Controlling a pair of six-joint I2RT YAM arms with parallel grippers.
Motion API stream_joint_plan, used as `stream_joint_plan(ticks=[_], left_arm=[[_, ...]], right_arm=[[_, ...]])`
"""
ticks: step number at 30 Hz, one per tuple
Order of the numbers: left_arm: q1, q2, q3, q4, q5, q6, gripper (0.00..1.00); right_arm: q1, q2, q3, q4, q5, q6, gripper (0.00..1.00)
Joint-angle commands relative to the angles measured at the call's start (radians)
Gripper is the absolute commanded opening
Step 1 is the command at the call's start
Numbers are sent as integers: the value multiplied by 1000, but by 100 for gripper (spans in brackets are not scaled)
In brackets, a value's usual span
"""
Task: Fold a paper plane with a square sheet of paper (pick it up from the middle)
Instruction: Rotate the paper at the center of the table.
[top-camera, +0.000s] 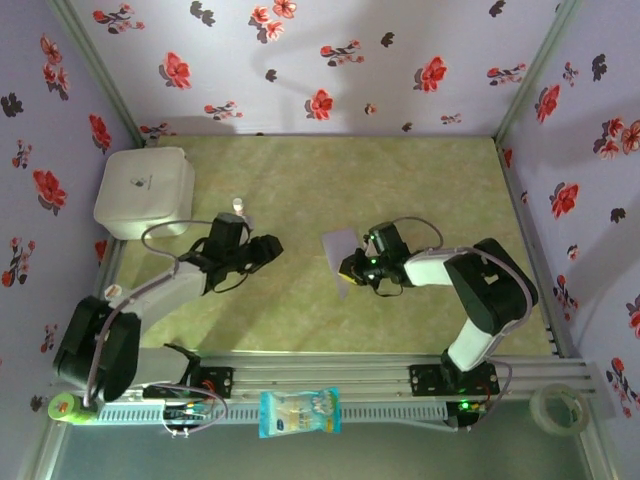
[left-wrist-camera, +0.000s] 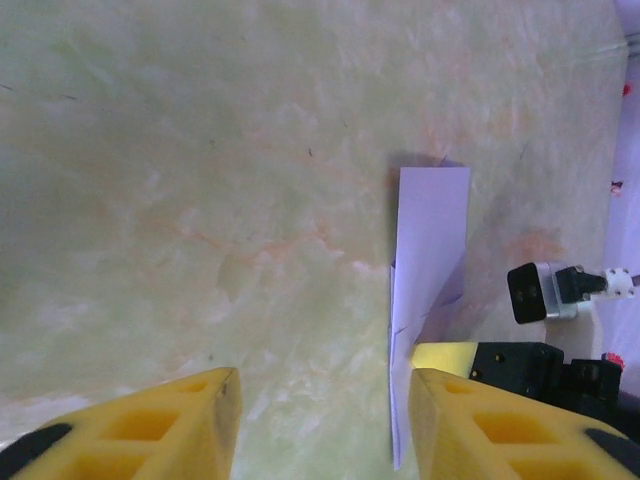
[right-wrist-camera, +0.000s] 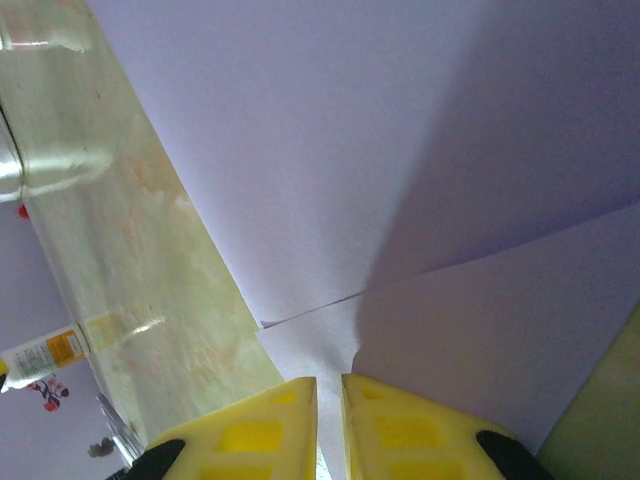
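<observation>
Right wrist: right gripper jaws nearly closed, at the square sheet of paper; left gripper half-open, empty

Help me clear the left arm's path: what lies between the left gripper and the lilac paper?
Nothing: in the top view, bare tabletop runs from the left gripper to the square sheet of paper at the right gripper.

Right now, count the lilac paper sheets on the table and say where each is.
1. The square sheet of paper sits near the table's middle, loose at the right gripper. More may be hidden inside the white box at the far left.
</observation>
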Motion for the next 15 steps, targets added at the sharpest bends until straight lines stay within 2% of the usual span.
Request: stream_joint_plan(ticks=[1,5,7,13,15], left_arm=[[-45,80,92,48,17,-13,41],[-103,225,215,20,16,-25,30],[-130,291,267,22,17,-25,24],[-176,477,364,175,64,-147,13],[-188,532,406,169,64,-154,10]], right_arm=[[41,8,-67,17,71,122,15],[81,-9,-113,128,101,222,16],[90,-22,-119,130,122,239,16],[100,-60,-180,212,156,321,16],[99,-71,-185,208,165,320,16]])
